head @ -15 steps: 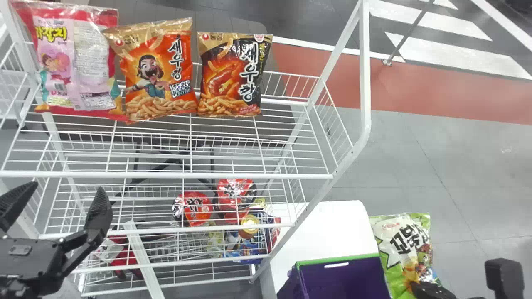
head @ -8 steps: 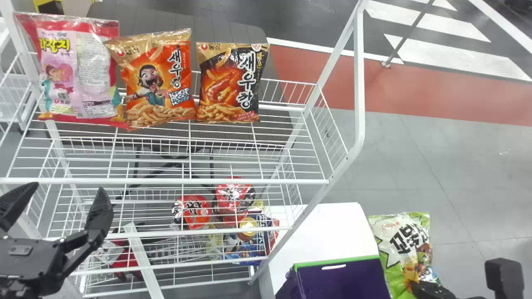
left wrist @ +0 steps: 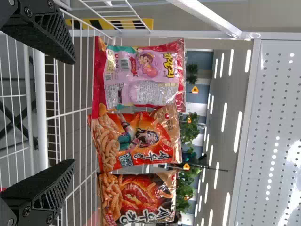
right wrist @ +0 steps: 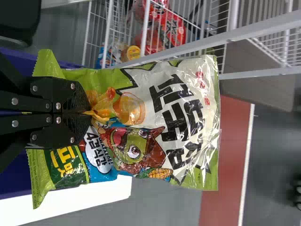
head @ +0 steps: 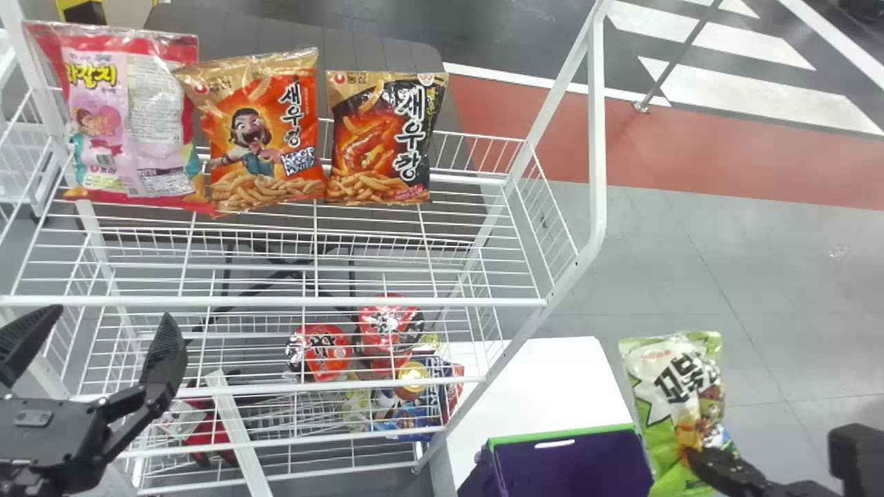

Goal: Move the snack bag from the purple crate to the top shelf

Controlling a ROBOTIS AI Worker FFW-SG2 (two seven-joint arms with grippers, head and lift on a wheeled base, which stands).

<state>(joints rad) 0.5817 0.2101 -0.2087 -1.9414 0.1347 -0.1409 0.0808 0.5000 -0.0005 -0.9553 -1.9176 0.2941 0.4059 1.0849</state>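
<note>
My right gripper (head: 718, 469) is at the bottom right of the head view, holding the green and white snack bag (head: 680, 400) upright just right of the purple crate (head: 573, 462). In the right wrist view the same gripper (right wrist: 87, 113) is shut on the front of the snack bag (right wrist: 164, 122), pinching a fold of its film. My left gripper (head: 93, 345) stands open before the left part of the shelf rack; in the left wrist view the open left gripper (left wrist: 70, 110) has nothing between its fingers. The top shelf (head: 483, 228) is a white wire basket.
Three snack bags stand along the back of the top shelf: a pink one (head: 131, 117), an orange one (head: 262, 131) and a black one (head: 383, 138). Red cups (head: 324, 352) sit lower down. The rack's white right post (head: 597, 138) rises between the shelf and the held bag.
The held bag and my right gripper have risen slightly and shifted a little to the right. Shelf and bags on it appear slightly lower in the head view than one second ago. The left arm stays put.
</note>
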